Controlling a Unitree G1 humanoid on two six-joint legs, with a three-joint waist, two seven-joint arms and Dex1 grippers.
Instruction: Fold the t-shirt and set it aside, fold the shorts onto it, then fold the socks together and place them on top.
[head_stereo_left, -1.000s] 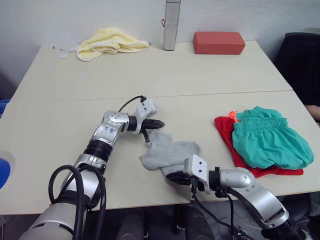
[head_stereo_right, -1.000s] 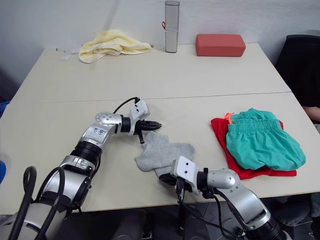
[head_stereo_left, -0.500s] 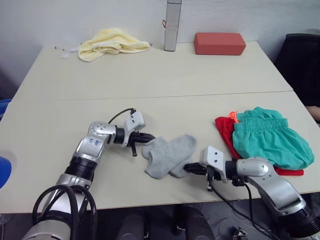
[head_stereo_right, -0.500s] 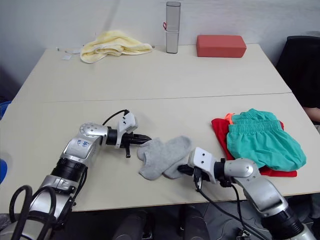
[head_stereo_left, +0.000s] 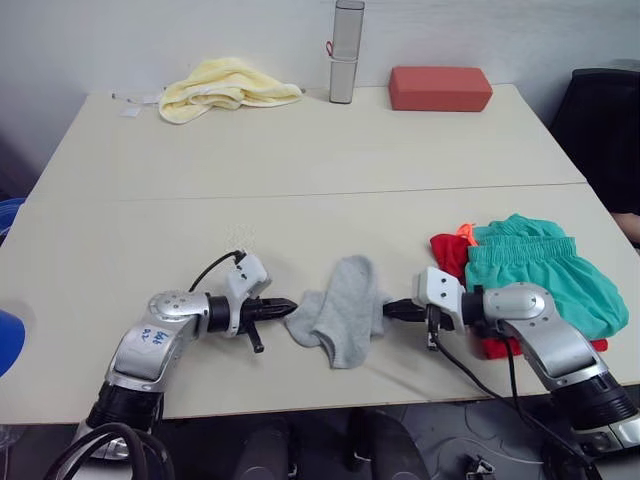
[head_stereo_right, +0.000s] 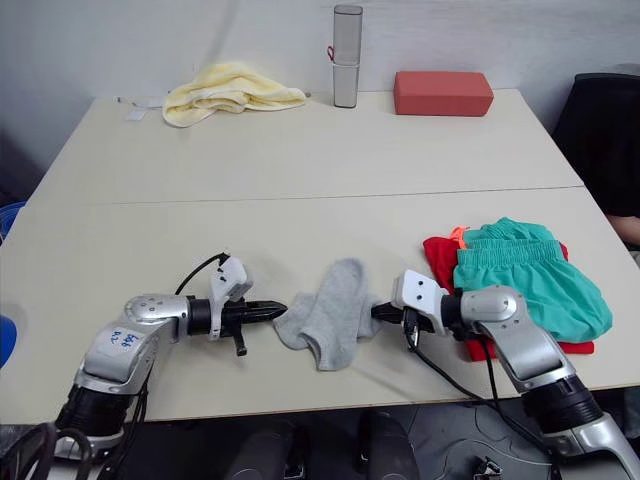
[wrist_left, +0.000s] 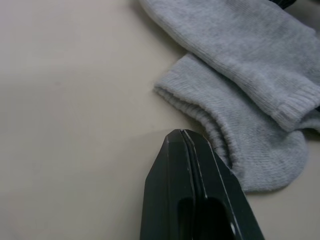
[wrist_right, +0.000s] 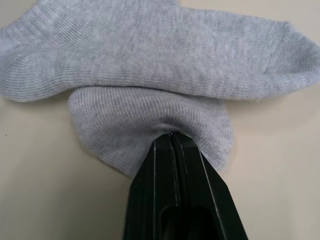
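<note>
Socks (head_stereo_left: 342, 310) turned about, right fingers (wrist_right: 172, 150) clamped on them; left fingers (wrist_left: 182, 145) together, just beside

socks (head_stereo_left: 343, 310) near table's (head_stereo_left: 300, 160) front edge, shorts (head_stereo_left: 535, 280) on t-shirt (head_stereo_left: 450, 255) to their right

I see a pale table (head_stereo_left: 300, 150) carrying the grey socks (head_stereo_left: 340, 310) near its front edge, the red t-shirt (head_stereo_left: 450, 255) at the right under the teal shorts, and a yellow towel (head_stereo_left: 225, 85), grey cylinder (head_stereo_left: 345, 50) and red block (head_stereo_left: 440, 87) along the back
</note>
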